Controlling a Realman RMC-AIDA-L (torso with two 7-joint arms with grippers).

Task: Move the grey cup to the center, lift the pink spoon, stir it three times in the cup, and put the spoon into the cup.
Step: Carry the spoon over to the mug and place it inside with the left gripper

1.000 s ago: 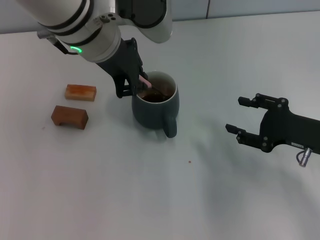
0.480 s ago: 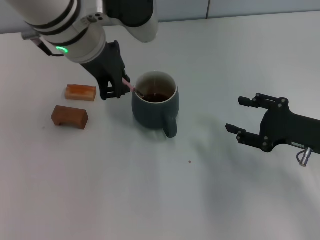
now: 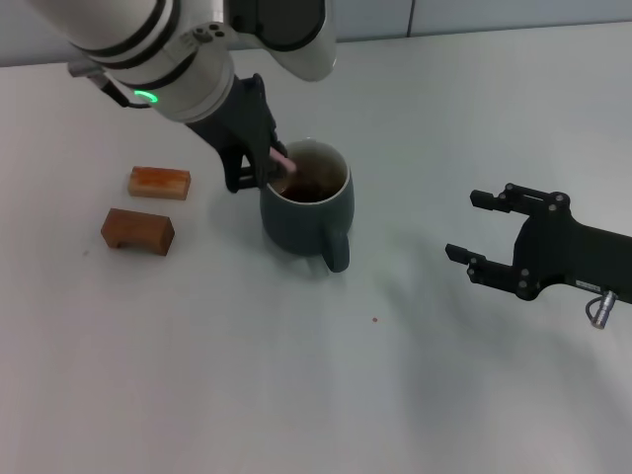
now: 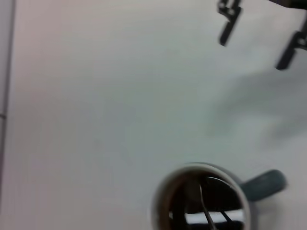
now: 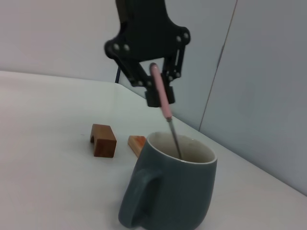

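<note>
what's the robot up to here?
The left claw holds the pink spoon by its handle, the bowl end dipped into the grey cup of dark liquid. The right claw hangs open off to the right, idle. Two wooden blocks sit left of the cup.

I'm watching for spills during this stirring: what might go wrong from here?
The left gripper holds the pink spoon tilted, its bowl in the grey cup. A wide stir may knock the rim, splashing the brown liquid or shifting the cup. The thin handle may slip in the jaws.
</note>
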